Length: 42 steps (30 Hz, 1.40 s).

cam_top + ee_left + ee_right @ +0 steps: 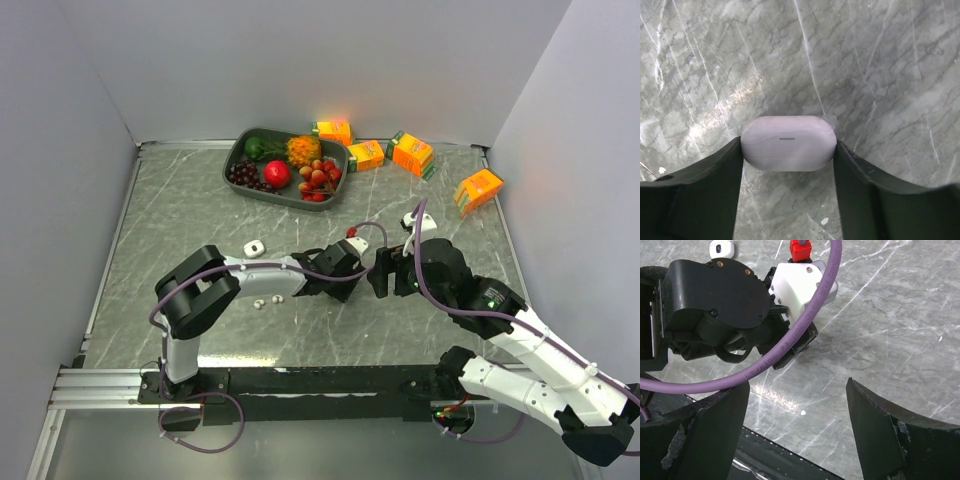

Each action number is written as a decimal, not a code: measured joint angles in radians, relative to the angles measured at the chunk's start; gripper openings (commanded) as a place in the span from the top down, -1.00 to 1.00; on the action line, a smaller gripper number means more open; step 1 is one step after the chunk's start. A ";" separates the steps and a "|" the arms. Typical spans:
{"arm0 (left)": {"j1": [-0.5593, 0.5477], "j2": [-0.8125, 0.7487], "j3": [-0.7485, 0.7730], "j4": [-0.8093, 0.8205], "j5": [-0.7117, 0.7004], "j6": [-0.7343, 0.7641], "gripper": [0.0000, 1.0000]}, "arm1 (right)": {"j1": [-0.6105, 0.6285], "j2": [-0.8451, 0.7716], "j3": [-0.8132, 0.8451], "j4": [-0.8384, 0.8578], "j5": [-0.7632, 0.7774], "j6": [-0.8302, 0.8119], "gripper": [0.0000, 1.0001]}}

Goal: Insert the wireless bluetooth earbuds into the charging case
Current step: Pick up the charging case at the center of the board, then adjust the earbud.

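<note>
Mid-table, left pincer [787,150] grips charging case [787,131].

left arm [262,268]: stretched forward-right, wrist low over white case [787,131] | left gripper [788,150]: fingers touching both sides of white case | right arm [520,340]: elbow bent, forearm angled inward | right gripper [798,384]: just right of white case, jaws wide apart, holding nothing

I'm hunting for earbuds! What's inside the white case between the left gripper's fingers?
The white case is closed, so its inside is hidden. Two earbuds lie out on the table.
</note>
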<state>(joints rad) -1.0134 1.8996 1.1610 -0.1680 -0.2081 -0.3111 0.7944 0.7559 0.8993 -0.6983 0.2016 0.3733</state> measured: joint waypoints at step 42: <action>-0.189 -1.231 -0.949 0.858 0.078 0.496 0.98 | 0.172 0.357 0.406 0.029 -0.346 0.014 -0.71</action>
<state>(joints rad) -1.2026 0.6682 0.2115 0.6899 -0.1299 0.1852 0.9661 1.1126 1.3056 -0.6689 -0.1448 0.3878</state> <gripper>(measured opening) 0.690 0.856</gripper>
